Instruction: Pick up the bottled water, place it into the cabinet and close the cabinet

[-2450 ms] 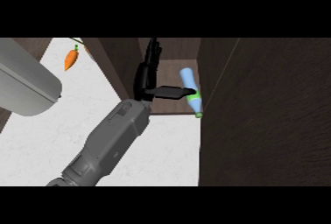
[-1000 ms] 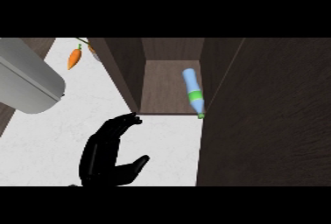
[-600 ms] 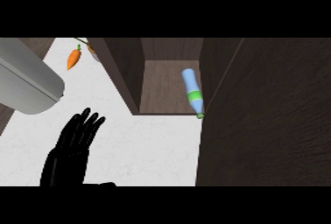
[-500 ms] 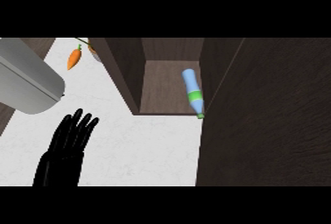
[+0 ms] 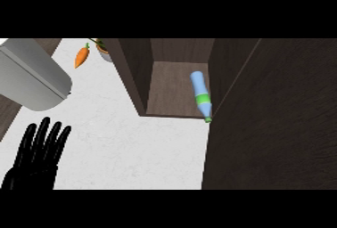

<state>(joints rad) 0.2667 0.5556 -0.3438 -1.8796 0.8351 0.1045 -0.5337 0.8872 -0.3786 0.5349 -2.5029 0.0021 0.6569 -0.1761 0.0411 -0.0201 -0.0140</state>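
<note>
The bottled water, pale blue with a green label, lies on the floor of the dark wooden cabinet. Its cap end reaches the front edge of that floor, close to the right wall. The cabinet door stands open as a large dark panel filling the right side of the view. My left hand shows at the lower left over the white counter, open with its fingers straight up, holding nothing and well apart from the bottle. My right hand does not show.
A big grey rounded appliance sits at the upper left. Behind it lie an orange carrot and a small pale thing with a green top by the cabinet's left wall. The white counter stretches between my hand and the cabinet.
My left hand released the bottle inside the cabinet and drew back down and left, its fingers straightening. The bottle has stayed lying where it was left.
</note>
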